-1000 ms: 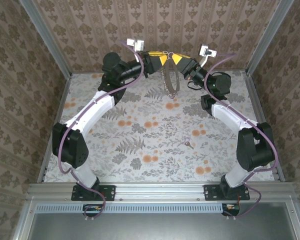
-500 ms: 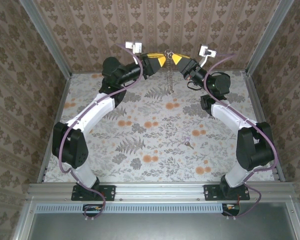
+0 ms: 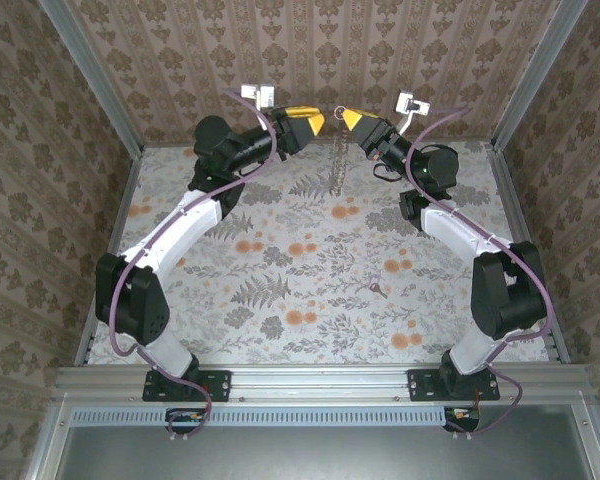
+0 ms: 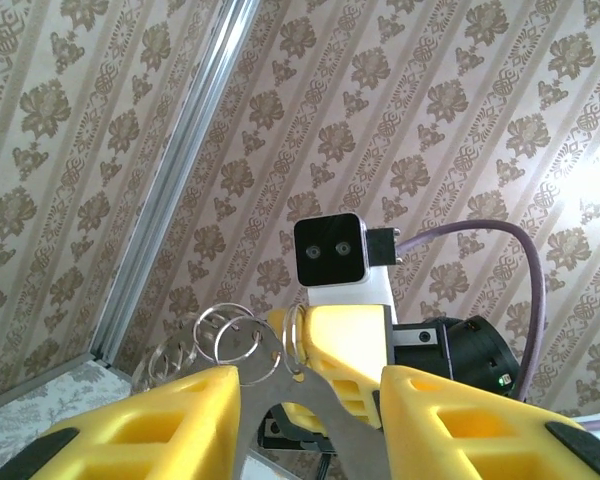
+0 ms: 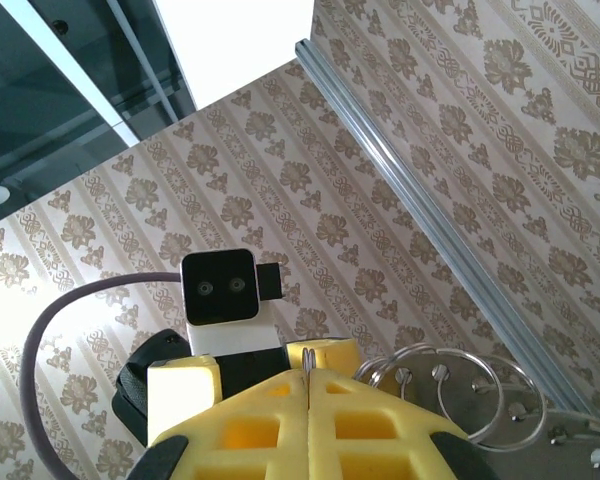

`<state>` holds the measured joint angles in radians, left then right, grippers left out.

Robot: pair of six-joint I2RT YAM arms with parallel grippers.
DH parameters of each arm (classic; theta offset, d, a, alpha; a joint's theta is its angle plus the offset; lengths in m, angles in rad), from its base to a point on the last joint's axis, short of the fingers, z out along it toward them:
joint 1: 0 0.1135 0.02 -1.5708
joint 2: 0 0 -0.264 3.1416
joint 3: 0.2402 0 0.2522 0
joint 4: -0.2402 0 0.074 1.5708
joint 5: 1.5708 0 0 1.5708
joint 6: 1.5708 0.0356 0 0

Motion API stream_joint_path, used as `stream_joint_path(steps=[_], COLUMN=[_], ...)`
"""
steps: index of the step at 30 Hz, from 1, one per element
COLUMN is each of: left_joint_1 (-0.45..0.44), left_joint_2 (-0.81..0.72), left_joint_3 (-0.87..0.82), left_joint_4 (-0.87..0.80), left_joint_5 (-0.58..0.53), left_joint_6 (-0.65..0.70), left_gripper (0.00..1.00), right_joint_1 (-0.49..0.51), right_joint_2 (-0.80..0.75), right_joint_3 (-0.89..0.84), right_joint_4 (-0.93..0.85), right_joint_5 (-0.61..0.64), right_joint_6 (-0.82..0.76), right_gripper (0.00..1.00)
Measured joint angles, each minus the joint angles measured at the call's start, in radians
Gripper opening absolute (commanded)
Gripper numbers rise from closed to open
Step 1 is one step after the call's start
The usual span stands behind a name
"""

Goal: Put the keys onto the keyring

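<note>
Yellow fingers of the right gripper are pressed flat together in its wrist view, with a thin sliver of metal pinched at their tips. Wire rings fan out just beside them. From above, the keyring dangles from that pinch as a slim chain strand, clear of the table. The left gripper stands with a plain gap between its own fingers. In its wrist view a grey metal strip and several wire rings lie in and above that gap, and I cannot tell whether either finger touches them. From above, its tips sit just beside the right gripper's, apart from the chain.

Both arms rise from bases at the near edge. The key lies flat on the floral table, nearer the right arm and well apart from both grippers and the chain. Beyond it, the left arm and the right arm bow outward at the elbows. Their wrists turn inward, so the grippers face each other nose to nose, high before the far wall.

The key is too small to show its shape against the pattern. The chain's lower end blends into the flowers. Both wrist views cut the fingers off at the bottom edge.
</note>
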<state>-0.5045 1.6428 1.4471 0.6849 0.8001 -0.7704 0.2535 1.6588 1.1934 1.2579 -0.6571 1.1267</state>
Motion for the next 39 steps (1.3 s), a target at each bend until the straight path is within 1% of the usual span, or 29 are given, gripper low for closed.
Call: stream_joint_path(steps=[6, 31, 39], left_joint_1=[-0.018, -0.032, -0.038], left_joint_2=[0.008, 0.084, 0.1], left_joint_3=[0.034, 0.1, 0.127], left_joint_4=[-0.008, -0.051, -0.056], left_joint_5=[0.015, 0.027, 0.034], left_joint_6=[0.0, 0.006, 0.007], left_gripper=[0.39, 0.38, 0.31], right_joint_1=[0.0, 0.0, 0.0], right_joint_2=[0.003, 0.003, 0.003], right_joint_3=[-0.001, -0.011, -0.019], right_joint_4=[0.0, 0.0, 0.003], right_joint_5=[0.0, -0.001, -0.004], right_joint_6=[0.0, 0.004, 0.004], right_gripper=[0.0, 0.0, 0.0])
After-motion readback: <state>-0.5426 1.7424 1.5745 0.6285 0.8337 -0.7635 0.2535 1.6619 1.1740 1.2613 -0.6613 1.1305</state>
